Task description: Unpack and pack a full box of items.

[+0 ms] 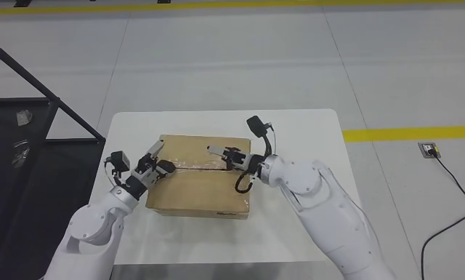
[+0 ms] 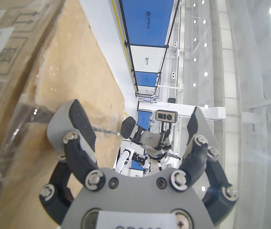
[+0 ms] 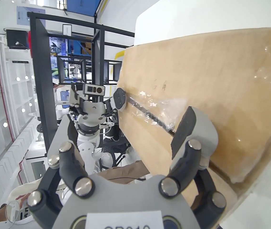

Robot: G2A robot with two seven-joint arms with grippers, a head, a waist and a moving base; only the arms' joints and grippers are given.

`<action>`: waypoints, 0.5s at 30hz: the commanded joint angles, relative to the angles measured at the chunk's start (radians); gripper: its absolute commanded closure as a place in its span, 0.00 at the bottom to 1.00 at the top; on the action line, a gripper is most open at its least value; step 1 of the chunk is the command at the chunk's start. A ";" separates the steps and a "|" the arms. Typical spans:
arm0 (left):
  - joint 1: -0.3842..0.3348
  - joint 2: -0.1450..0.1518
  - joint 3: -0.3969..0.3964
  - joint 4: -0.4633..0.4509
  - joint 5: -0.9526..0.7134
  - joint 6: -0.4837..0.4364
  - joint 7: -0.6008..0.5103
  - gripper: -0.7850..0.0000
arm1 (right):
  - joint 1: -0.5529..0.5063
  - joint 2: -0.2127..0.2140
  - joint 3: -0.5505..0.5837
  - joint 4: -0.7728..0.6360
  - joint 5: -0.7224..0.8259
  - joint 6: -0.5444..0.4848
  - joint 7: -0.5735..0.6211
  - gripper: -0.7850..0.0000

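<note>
A closed cardboard box (image 1: 200, 189) lies in the middle of the white table (image 1: 290, 127), its top seam (image 1: 192, 166) sealed with clear tape. At the box's left end, my left gripper (image 1: 156, 158) is open over the seam. In the left wrist view, the gripper (image 2: 135, 110) has one pad (image 2: 78, 117) against the box top (image 2: 78, 60) and the other finger in the air. My right gripper (image 1: 224, 156) is open over the seam near the box's right end. The right wrist view shows the gripper (image 3: 128, 134) with one finger (image 3: 192, 125) resting at the taped seam (image 3: 149, 115).
A black frame rack (image 1: 43, 113) stands just left of the table. White table surface shows behind the box and to its right. A yellow floor line (image 1: 399, 133) and a floor socket with a cable (image 1: 429, 149) lie off to the right.
</note>
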 commanded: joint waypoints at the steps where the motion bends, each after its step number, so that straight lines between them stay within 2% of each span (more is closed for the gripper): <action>1: 0.010 -0.001 -0.011 -0.006 -0.030 -0.018 0.002 0.00 | -0.019 0.001 0.010 -0.020 0.024 -0.054 -0.011 0.00; 4: 0.026 0.000 -0.048 -0.009 -0.106 -0.039 -0.012 0.00 | -0.005 -0.008 -0.009 0.004 0.064 -0.098 -0.035 0.00; 8: 0.039 0.004 -0.112 0.015 -0.180 -0.040 -0.008 0.00 | 0.081 -0.036 -0.066 0.135 0.128 -0.131 -0.053 0.00; 11: 0.032 0.006 -0.145 0.058 -0.173 -0.036 0.045 0.00 | 0.164 -0.061 -0.115 0.267 0.164 -0.122 -0.036 0.00; 15: 0.012 0.008 -0.151 0.123 -0.161 -0.016 0.070 0.00 | 0.236 -0.087 -0.171 0.391 0.192 -0.118 0.035 0.00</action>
